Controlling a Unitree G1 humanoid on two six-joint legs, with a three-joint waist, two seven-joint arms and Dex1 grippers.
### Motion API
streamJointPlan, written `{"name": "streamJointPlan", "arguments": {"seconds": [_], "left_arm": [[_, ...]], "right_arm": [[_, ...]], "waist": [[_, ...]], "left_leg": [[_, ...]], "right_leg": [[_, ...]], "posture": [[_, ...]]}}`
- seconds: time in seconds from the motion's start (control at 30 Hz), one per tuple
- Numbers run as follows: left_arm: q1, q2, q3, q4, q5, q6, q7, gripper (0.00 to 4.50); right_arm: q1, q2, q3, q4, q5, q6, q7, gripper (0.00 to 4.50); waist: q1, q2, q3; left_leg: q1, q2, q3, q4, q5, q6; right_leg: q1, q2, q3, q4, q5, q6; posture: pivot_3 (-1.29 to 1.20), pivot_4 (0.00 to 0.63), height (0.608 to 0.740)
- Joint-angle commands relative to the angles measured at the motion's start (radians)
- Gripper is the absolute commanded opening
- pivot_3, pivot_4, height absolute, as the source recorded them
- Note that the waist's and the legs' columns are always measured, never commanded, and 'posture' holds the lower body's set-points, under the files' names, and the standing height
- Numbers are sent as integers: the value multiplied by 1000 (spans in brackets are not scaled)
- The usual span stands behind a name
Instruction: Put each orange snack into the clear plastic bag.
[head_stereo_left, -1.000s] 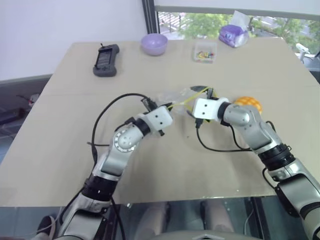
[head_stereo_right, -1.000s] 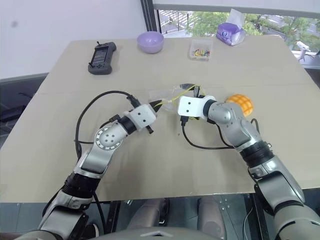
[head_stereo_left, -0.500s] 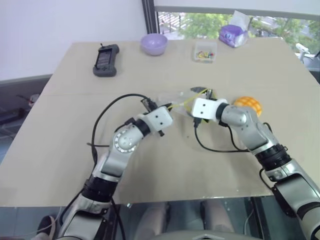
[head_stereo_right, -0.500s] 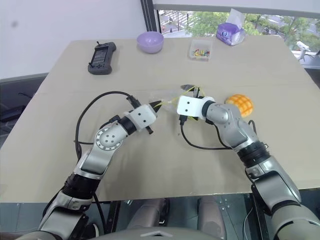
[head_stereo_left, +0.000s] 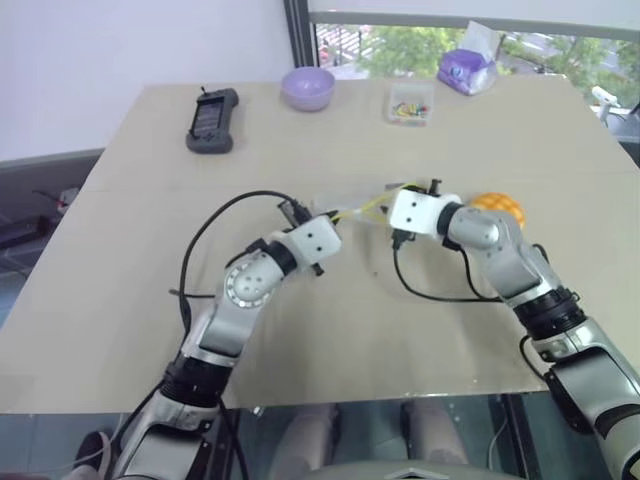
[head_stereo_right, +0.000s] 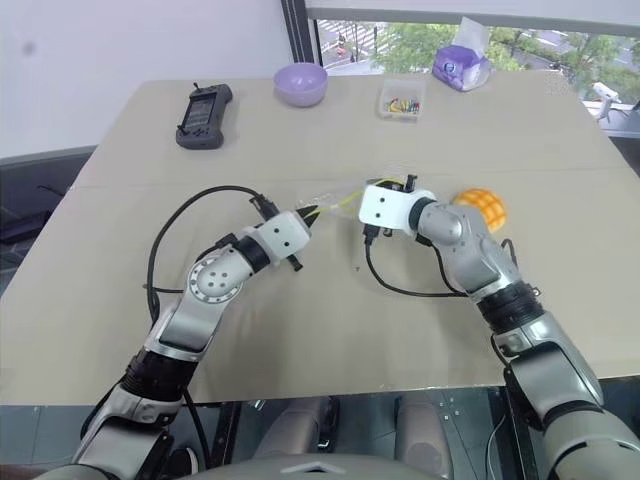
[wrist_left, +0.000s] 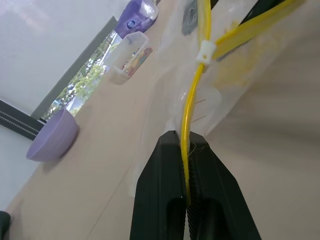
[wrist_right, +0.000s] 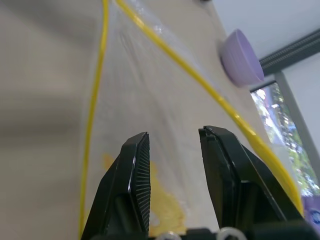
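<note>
Two pincers at clear plastic bag (head_stereo_left: 362, 203), left pincer (wrist_left: 186, 150) clamping seal, right pincer (wrist_right: 172, 145) apparently parted

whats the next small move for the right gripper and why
Probably open the right gripper wider at the clear plastic bag: its jaws stand only partly apart around the film, while the left gripper already pinches the yellow seal, and the orange snack waits on the table.

On the table: one orange snack (head_stereo_left: 497, 208), one clear plastic bag (head_stereo_left: 362, 203), one purple bowl (head_stereo_left: 308, 87), one black handheld device (head_stereo_left: 212, 120).

Orange snack (head_stereo_left: 502, 208) half behind arm
</note>
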Motion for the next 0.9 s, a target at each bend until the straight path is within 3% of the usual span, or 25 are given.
{"name": "streamJointPlan", "arguments": {"seconds": [0.03, 0.2, 0.37, 0.47, 0.6, 0.9], "left_arm": [[1, 8, 26, -32, 9, 2, 21, 0], [4, 13, 29, -33, 14, 9, 33, 0], [4, 17, 37, -30, 12, 16, 37, 0], [3, 16, 36, -26, 11, 14, 38, 0], [0, 12, 32, -24, 12, 14, 37, 0], [-6, 7, 28, -18, 12, 11, 34, 0]], "right_arm": [[26, -28, -66, -155, 104, 42, 94, 1730], [116, -123, -140, -306, 195, 160, 196, 1730], [193, -184, -293, -337, 263, 312, 171, 1730], [248, -162, -404, -345, 323, 477, 111, 2529], [281, -114, -489, -332, 357, 615, 13, 4455], [221, -64, -575, -175, 439, 788, -114, 4455]], "waist": [[1, 0, 0], [7, 0, 0], [8, 0, 0], [12, 0, 0], [9, 0, 0], [8, 0, 0]], "left_leg": [[0, 0, 0, 0, 0, 0], [0, 0, -1, 0, 0, 0], [0, 0, -1, 0, 0, 0], [0, 0, -1, 0, 0, 0], [0, 0, 0, 0, 0, 0], [1, 0, 0, 1, 0, 0]], "right_leg": [[0, 0, 0, 0, 0, 0], [1, 0, -1, 0, 0, 0], [1, 0, -1, 0, 0, 0], [2, -1, -1, 0, 0, 0], [2, -1, 0, 0, 0, 0], [2, -1, 0, 0, 0, 0]], "posture": [[0, 150, 740], [0, 150, 740], [0, 150, 740], [0, 150, 740], [0, 150, 740], [0, 150, 740]]}}
